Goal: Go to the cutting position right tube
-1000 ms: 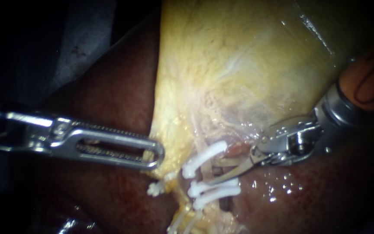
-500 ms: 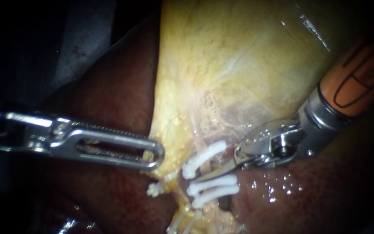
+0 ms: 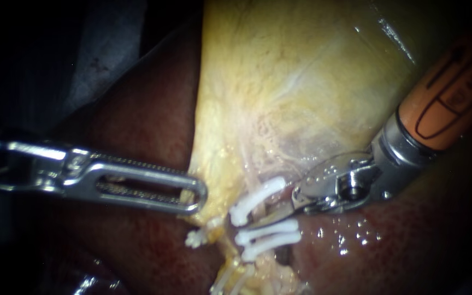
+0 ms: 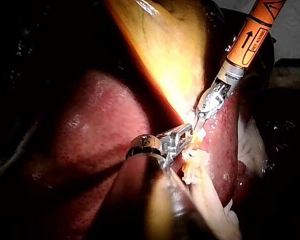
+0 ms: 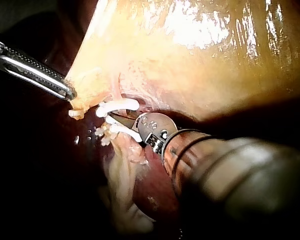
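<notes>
Left instrument [image 3: 195, 196] grips the gallbladder [image 3: 301, 82]; right instrument [image 3: 266, 218] (parted or not, can't tell) should sit squarely between the clips [image 3: 258, 198].

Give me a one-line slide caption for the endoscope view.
Steel slotted-jaw left instrument grips the edge of the yellow gallbladder; orange-shafted right instrument reaches its slim tip between the white clips.

Little here is legible to me beyond "REF"; the only printing is dark marks on the orange sleeve [image 3: 443, 104] of my right instrument [image 3: 266, 217].
</notes>
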Motion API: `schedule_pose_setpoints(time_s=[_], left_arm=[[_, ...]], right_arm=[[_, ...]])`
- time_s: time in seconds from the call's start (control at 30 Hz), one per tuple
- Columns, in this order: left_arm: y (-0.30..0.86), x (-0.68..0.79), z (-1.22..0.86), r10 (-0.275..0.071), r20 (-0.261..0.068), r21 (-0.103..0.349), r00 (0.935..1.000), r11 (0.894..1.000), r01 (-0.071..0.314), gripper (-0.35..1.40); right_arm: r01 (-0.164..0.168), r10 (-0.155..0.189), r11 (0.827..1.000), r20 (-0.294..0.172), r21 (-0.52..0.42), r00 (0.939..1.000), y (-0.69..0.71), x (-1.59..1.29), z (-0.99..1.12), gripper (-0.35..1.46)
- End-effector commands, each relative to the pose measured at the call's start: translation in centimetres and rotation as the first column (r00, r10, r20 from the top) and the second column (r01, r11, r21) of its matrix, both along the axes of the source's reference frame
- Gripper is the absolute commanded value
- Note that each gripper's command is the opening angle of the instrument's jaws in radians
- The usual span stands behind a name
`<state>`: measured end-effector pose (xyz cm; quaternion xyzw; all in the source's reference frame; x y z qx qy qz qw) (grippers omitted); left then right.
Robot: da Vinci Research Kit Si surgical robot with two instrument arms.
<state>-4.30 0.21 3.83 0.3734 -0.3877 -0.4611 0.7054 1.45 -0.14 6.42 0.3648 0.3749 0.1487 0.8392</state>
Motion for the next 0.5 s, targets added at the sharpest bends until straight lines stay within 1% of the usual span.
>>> schedule_pose_setpoints(time_s=[0.03, 0.5], left_arm=[[0.00, 0.00, 0.00, 0.000, 0.000, 0.000, 1.0000, 1.000, 0.000, -0.35], [0.00, 0.00, 0.01, 0.000, 0.000, 0.000, 1.0000, 1.000, 0.000, -0.35]], right_arm=[[0.000, 0.000, 1.000, 0.000, 0.000, 1.0000, 0.00, 0.00, 0.00, 0.07], [0.001, -0.001, 1.000, -0.001, 0.000, 1.0000, 0.00, 0.00, 0.00, 0.07]])
